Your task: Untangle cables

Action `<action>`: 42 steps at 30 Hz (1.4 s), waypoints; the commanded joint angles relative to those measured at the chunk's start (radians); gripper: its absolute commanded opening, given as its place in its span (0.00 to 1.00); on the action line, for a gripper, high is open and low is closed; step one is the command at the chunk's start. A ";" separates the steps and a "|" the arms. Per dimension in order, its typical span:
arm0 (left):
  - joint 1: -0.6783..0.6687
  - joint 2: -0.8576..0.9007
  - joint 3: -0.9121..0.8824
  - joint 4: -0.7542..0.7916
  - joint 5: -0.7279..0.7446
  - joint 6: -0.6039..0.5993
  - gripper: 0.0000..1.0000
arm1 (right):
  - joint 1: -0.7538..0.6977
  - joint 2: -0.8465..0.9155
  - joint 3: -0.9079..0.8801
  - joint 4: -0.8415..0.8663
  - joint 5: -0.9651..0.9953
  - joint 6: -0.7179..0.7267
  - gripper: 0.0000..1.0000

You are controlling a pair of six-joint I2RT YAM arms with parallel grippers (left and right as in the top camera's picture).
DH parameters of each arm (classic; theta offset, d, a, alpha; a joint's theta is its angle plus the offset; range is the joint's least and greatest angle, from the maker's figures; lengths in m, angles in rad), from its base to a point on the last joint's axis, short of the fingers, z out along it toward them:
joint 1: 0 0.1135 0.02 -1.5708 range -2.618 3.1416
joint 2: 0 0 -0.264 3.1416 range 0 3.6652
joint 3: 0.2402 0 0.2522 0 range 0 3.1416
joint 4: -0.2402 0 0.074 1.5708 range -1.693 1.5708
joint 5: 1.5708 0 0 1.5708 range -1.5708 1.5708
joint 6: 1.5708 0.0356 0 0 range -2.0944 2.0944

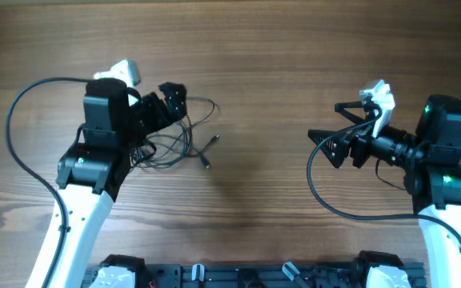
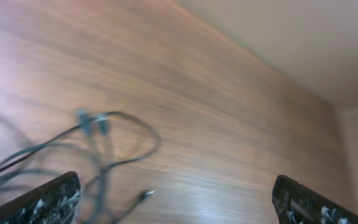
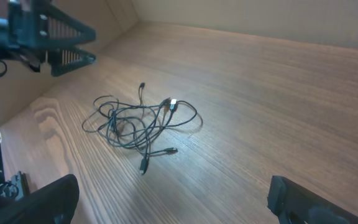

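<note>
Hanging over the left side of the tangle: left gripper [image 1: 165, 110], jaws wide, holding nothing. Cables [image 1: 179, 142] (thin, black, small plug ends) lie in one loose tangle on the table [image 1: 262, 64], left of centre. Right gripper [image 1: 327, 122], well apart at the right, jaws wide, empty.
</note>
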 commanded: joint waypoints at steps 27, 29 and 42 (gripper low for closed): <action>-0.002 0.371 0.003 0.158 0.331 0.267 0.04 | -0.001 -0.040 -0.001 0.039 -0.118 0.125 0.99; -0.002 0.249 0.003 0.293 0.482 0.218 0.04 | -0.001 -0.076 -0.001 0.049 -0.117 0.151 0.99; -0.056 -0.117 0.003 0.566 0.415 -0.017 0.13 | 0.000 -0.119 -0.001 0.027 -0.076 0.165 0.99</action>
